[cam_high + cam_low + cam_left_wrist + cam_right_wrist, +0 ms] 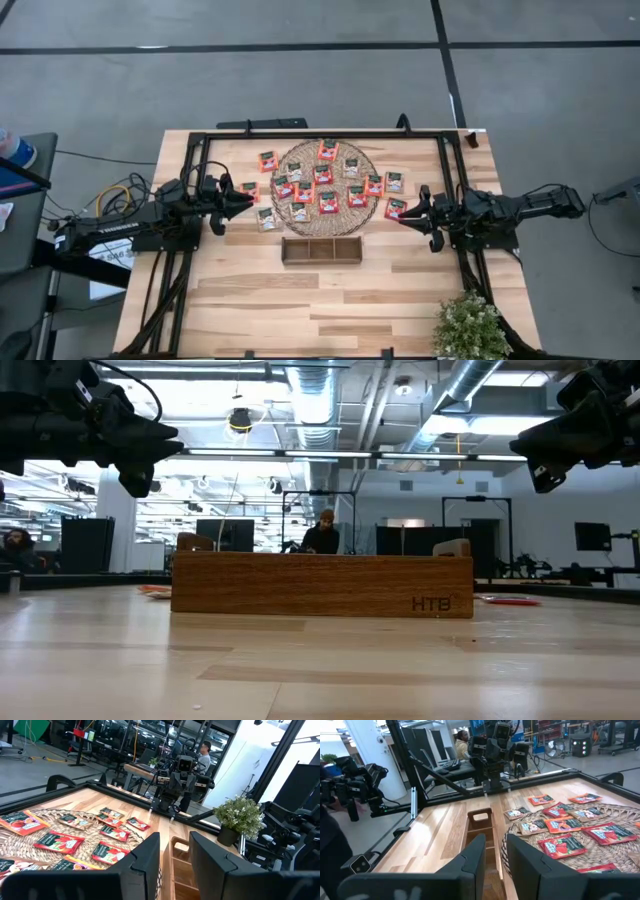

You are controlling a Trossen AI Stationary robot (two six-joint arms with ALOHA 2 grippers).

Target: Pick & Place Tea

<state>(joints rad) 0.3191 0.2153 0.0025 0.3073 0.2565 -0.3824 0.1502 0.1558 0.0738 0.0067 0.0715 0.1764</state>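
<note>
High view, tea: the tea sachets [322, 174] lie spread over the round woven mat [296, 224] mid-counter [300, 300], a few spilling just off its edges; prints too small to read.
High view, tray: the wooden tray [321, 250] sits just beside the mat's near edge; a potted plant [469, 325] is cut off at the corner.
High view, arms: left end effector [246, 201] points at the mat from one side, right end effector [406, 218] from the other, both off the sachets.
Low view: the tray wall [320, 585] blocks the mat; only slivers of sachets peek out either side.
Left wrist view: left end effector [175, 851] parted, nothing between the fingers [150, 855].
Right wrist view: right end effector [495, 853] parted, empty; a person's sleeve is cut off at the edge.
</note>
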